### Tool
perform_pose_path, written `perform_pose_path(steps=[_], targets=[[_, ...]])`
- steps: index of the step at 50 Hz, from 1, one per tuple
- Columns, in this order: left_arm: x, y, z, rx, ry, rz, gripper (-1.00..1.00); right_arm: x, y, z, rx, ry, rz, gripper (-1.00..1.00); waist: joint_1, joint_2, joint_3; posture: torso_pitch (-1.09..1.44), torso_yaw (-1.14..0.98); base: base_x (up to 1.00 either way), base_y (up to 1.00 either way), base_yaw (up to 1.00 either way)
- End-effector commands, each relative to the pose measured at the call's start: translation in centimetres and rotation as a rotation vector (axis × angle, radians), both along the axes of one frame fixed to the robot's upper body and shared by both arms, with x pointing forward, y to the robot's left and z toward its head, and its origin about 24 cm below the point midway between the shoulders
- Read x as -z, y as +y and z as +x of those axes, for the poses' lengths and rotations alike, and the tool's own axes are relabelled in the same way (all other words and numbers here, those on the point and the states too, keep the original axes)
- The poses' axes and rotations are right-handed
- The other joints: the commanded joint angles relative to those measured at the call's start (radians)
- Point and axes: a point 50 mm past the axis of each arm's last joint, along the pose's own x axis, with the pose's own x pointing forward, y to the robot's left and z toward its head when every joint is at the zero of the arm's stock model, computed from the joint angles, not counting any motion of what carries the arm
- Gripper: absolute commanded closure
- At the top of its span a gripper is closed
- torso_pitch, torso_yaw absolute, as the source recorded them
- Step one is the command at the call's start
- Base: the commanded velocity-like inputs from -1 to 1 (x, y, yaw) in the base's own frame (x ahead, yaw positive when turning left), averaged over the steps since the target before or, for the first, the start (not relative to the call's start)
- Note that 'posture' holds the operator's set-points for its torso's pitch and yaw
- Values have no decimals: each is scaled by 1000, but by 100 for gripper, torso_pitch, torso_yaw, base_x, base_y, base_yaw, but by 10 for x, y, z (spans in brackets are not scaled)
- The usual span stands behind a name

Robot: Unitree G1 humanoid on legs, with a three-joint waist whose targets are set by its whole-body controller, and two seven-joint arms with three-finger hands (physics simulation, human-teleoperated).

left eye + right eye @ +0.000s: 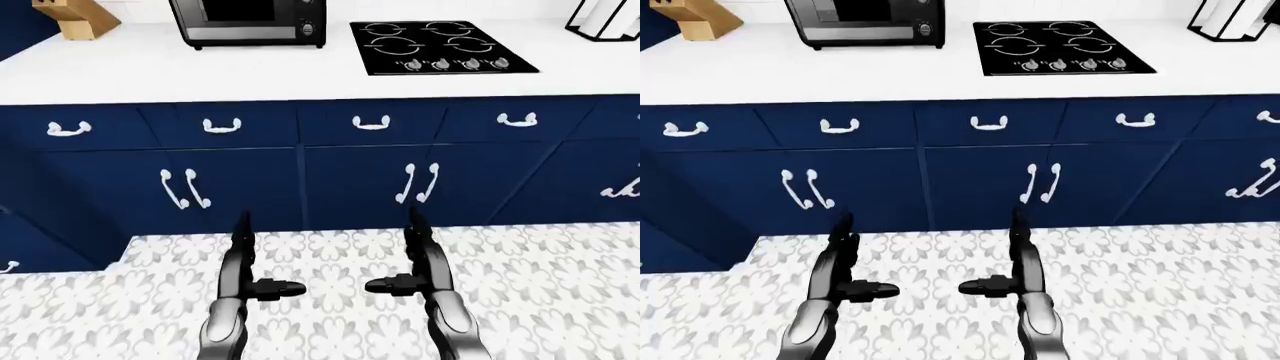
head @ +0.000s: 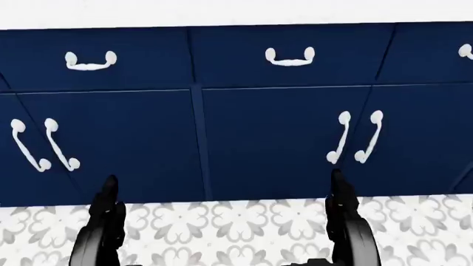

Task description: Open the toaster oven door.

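toaster oven [image 1: 248, 21] sits at top left on the white counter [image 1: 150, 71], door shut, top cropped | left hand [image 1: 240, 274] and right hand [image 1: 420, 274] low over the floor, fingers spread, empty | door likely rigid, hinged, light; handle not visible, probably along upper edge

I see a white tabletop [image 1: 150, 71] running across the top of my left-eye view. On it sit the toaster oven [image 1: 250, 22] at upper left, a wooden knife block [image 1: 75, 16] at the far left corner, a black stovetop [image 1: 440, 46] to the oven's right, and a black-and-white holder [image 1: 605, 19] at the right edge.
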Motion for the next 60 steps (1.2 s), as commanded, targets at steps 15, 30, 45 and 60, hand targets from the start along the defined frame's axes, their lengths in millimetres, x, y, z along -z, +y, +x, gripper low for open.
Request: perform_pose_path(steps=[15, 30, 45, 60], targets=[[-66, -5, 8, 23, -223, 50, -100, -77, -4, 8, -4, -248, -1, -100, 9, -7, -82, 0, 0, 0, 0, 0], [-170, 1, 18, 21, -334, 94, -100, -163, -5, 25, -16, -360, -33, -100, 8, -5, -91, 0, 0, 0, 0, 0], [-224, 8, 29, 37, -353, 118, -100, -222, 0, 51, -45, -401, -15, -100, 10, -2, -69, 0, 0, 0, 0, 0], [-224, 13, 28, 28, -370, 115, -100, -229, 7, 48, -59, -419, -2, -100, 4, -15, -42, 0, 0, 25, 0, 0]])
